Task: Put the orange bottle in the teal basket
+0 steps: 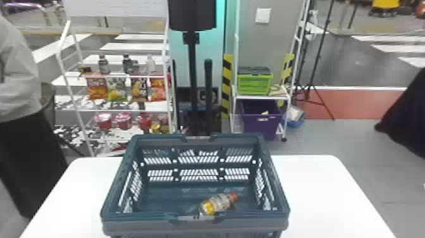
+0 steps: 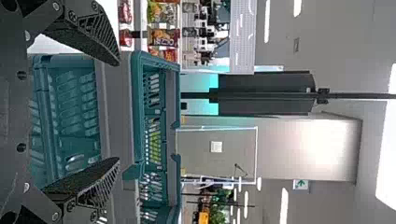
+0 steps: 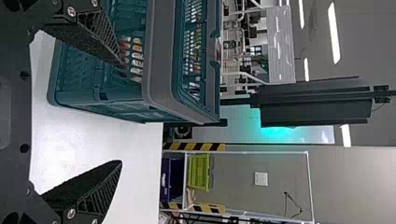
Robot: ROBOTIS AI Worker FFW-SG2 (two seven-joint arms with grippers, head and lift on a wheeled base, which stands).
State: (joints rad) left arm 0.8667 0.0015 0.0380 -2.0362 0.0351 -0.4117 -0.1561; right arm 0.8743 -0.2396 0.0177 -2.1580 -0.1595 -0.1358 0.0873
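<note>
Lying in the teal basket (image 1: pixel 151 138), close to its near wall, is the orange bottle (image 1: pixel 218 204); the basket sits on the counter (image 1: pixel 319 193), and left pincer (image 2: pixel 119 112) and right pincer (image 3: pixel 122 112) stand wide open

Over the worktop (image 1: pixel 319 196), we have open strips on both sides of the teal basket (image 1: pixel 142 218), the broader one toward the right edge. The basket's walls rise all round and bar us from sliding in sideways, so our way in is down through its open top. Inside, the orange bottle (image 1: pixel 218 204) takes up floor toward the near right corner, by the near wall; to its left and beyond it, we have bare basket floor.
</note>
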